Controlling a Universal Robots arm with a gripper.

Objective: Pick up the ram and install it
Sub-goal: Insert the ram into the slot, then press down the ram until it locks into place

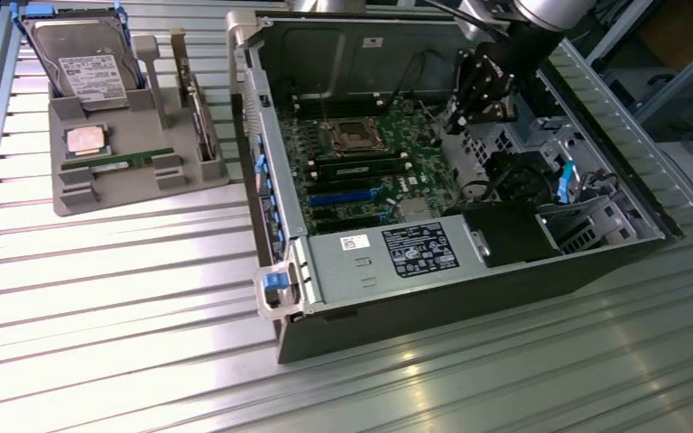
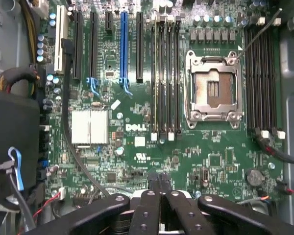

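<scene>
Ram (image 1: 118, 163): slim green stick standing on its long edge in the grey holder (image 1: 106, 194) on the desk (image 1: 118, 298), at nine o'clock from the open computer case (image 1: 635, 225). Light, stiff, likely fragile; best held by its long edges. Tool (image 2: 159, 182): closed, empty, above the motherboard (image 2: 137, 142).

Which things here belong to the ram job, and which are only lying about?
Job: ram in the grey holder; memory slots; gripper, shut over the motherboard.
Lying about: hard drive; processor chip; upright card; power supply.

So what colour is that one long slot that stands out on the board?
Blue slot, clearest in the wrist view.
</scene>
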